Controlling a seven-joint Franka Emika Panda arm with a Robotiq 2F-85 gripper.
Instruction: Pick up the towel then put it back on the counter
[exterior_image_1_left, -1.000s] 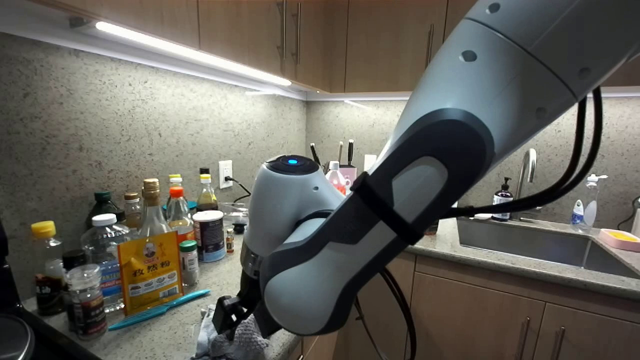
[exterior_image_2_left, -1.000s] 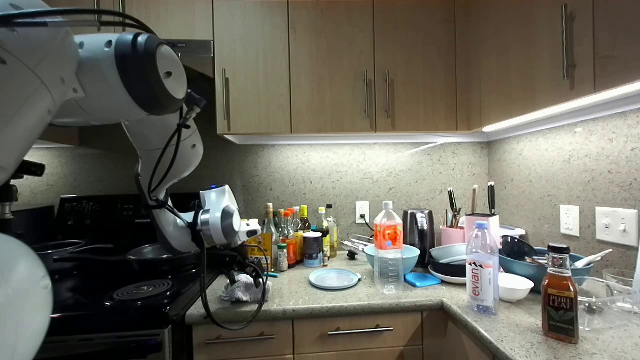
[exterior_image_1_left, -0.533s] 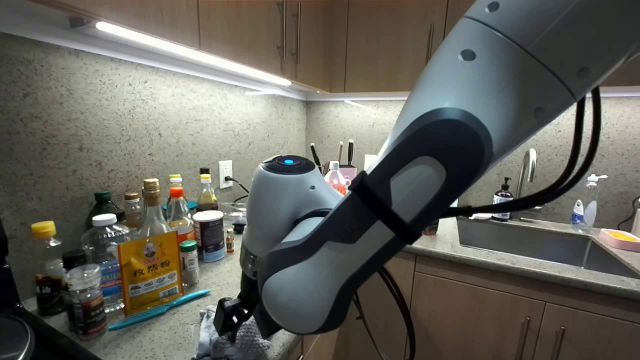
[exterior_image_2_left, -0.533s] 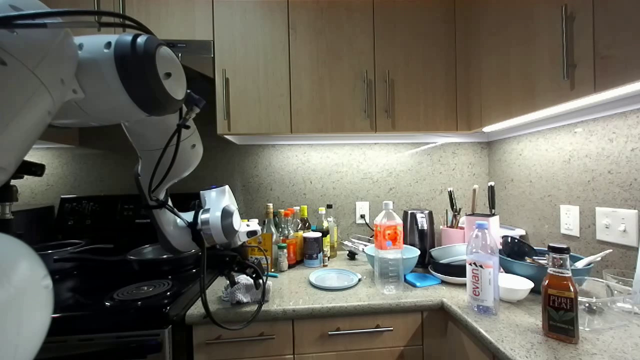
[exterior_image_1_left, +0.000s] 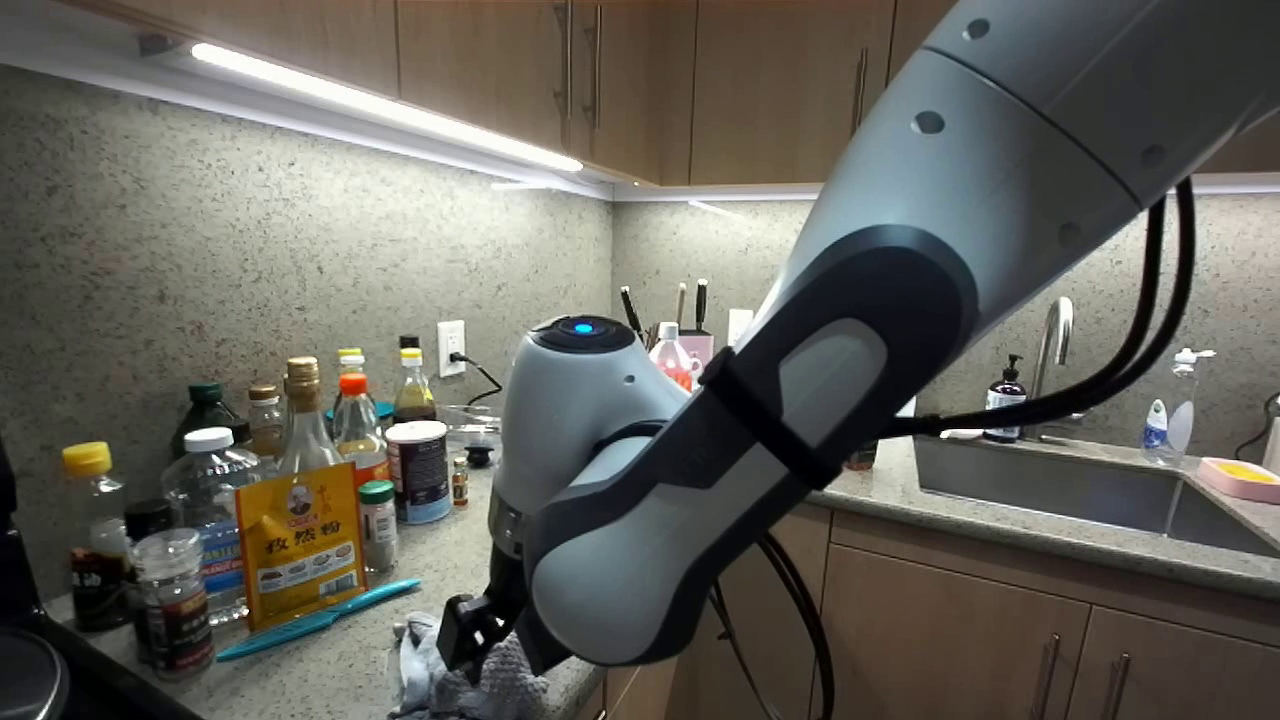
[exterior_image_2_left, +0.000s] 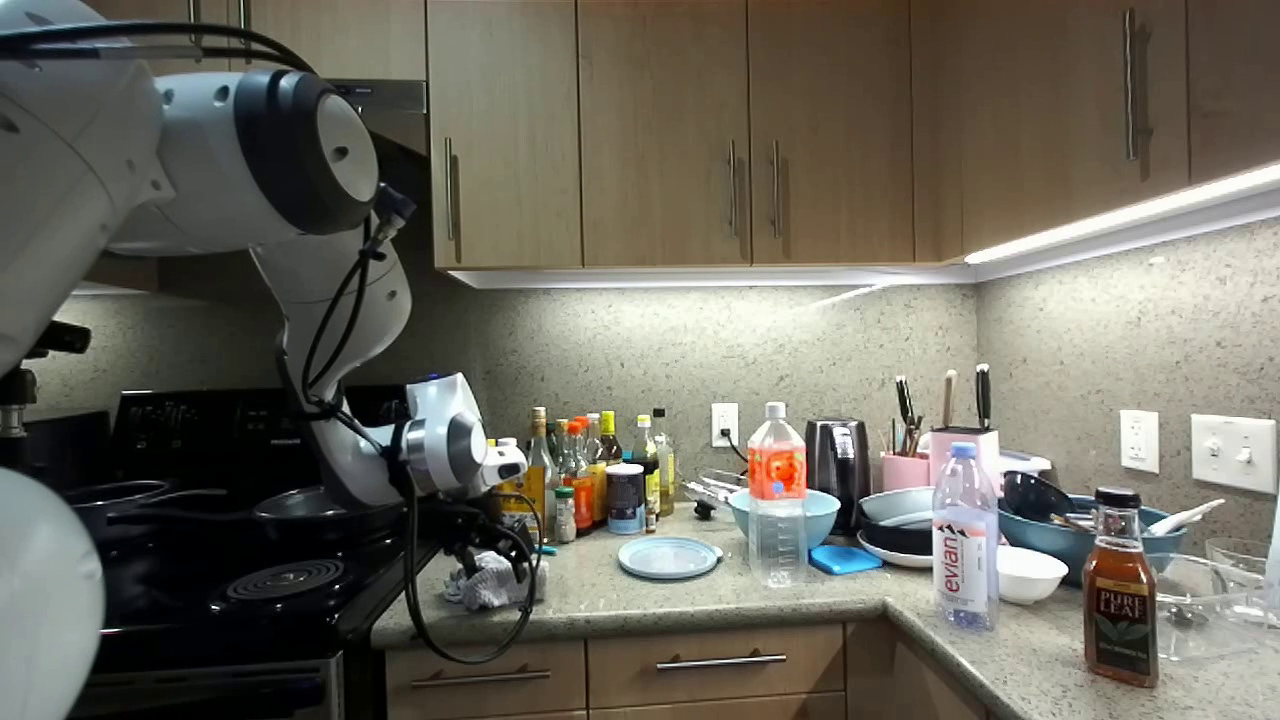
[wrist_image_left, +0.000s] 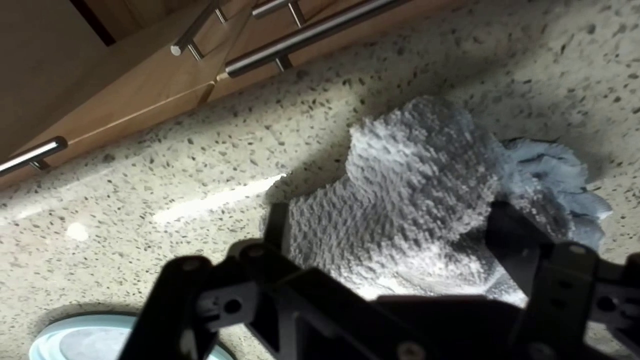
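Two runs of grey speckled counter (exterior_image_2_left: 640, 612) meet at a corner, with light wood drawers (exterior_image_2_left: 736, 640) below and wall cabinets (exterior_image_2_left: 660, 140) above. A speckled backsplash (exterior_image_2_left: 600, 345) covers the wall between, and a light strip (exterior_image_1_left: 385, 105) glows under the cabinets. A black stove (exterior_image_2_left: 180, 640) adjoins one end, pans (exterior_image_2_left: 310, 512) on top; in an exterior view a metal sink (exterior_image_1_left: 1040, 490) is set into the counter, a curved faucet (exterior_image_1_left: 1058, 330) behind it.

The towel (wrist_image_left: 400, 195) lies crumpled on the counter near the stove, close to the front edge, a pale blue ruffled part showing at one side. The jaws stand wide apart above it, pointing down, with grey cloth between them; whether either jaw touches it, I cannot tell.

Near the towel, a teal knife (exterior_image_1_left: 320, 622) lies flat before an upright yellow packet (exterior_image_1_left: 300, 550), with bottles (exterior_image_1_left: 305, 430) crowded behind. A round light blue plate (exterior_image_2_left: 668, 558) lies to the other side. Farther along stand a clear bottle (exterior_image_2_left: 778, 520), a light blue bowl (exterior_image_2_left: 820, 515) and a dark kettle (exterior_image_2_left: 838, 470), then a tea bottle (exterior_image_2_left: 1120, 610) past the corner. A black cable (exterior_image_2_left: 411, 560) loops down, crossing in front of the towel in that exterior view.
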